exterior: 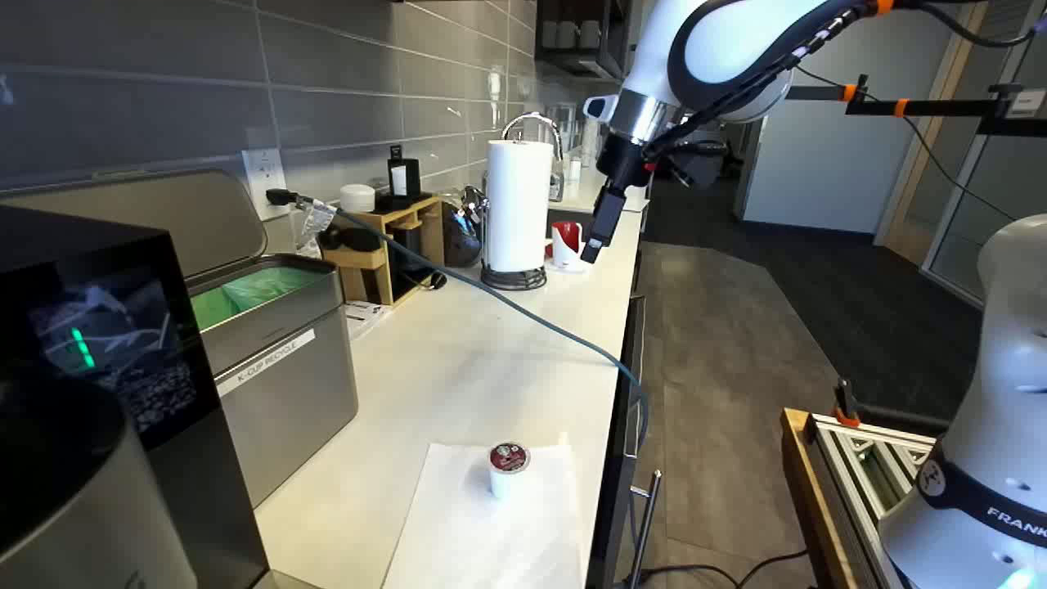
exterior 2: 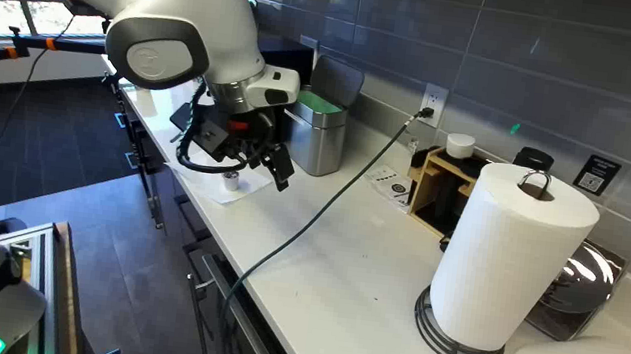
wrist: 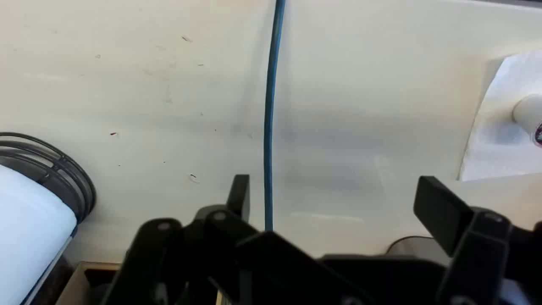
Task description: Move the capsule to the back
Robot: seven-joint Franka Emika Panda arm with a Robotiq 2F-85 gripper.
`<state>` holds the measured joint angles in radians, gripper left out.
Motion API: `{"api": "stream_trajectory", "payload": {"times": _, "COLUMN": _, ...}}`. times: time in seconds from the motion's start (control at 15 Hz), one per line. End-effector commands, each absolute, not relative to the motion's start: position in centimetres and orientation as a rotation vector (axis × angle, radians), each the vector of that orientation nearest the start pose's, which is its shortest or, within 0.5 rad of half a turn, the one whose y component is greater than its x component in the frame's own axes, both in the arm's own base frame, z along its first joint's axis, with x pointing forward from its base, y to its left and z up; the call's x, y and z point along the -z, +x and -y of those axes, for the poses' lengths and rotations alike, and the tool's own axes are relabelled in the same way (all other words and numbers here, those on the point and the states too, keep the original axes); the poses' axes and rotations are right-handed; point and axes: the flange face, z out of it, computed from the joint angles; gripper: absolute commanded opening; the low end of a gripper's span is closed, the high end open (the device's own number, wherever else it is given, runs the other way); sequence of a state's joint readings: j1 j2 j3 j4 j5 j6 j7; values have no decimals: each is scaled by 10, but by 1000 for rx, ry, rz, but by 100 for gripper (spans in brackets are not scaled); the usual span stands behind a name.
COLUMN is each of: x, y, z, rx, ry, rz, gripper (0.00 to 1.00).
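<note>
In an exterior view, the small white, cup-shaped, dark-red-topped capsule (exterior: 505, 473) stands upright at the near end, on a white paper sheet (exterior: 487, 540), I'd guess to mark its place on the pale, smooth desk (exterior: 458, 368). Well away, the blocky black fingers (wrist: 442, 216) hang spread and empty, presumably leaving room to straddle it.

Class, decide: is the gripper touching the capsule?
Apart: an exterior view shows a wide gap between the gripper, above the counter, and the capsule, standing on white paper.
</note>
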<state>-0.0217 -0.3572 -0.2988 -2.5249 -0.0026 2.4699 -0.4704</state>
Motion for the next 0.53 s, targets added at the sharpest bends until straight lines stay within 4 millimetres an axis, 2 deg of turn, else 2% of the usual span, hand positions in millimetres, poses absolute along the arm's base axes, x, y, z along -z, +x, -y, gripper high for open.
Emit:
{"api": "stream_trajectory", "payload": {"times": 0.0, "x": -428, "y": 425, "z": 143, "rx": 477, "ry": -3111, "rz": 240, "gripper": 100}}
{"api": "stream_trajectory", "payload": {"times": 0.27, "x": -428, "y": 425, "z": 143, "rx": 477, "ry": -3111, "rz": 240, "gripper": 100}}
{"api": "stream_trajectory", "payload": {"times": 0.47, "x": -414, "y": 441, "z": 110, "rx": 408, "ry": -3109, "rz": 333, "gripper": 100}}
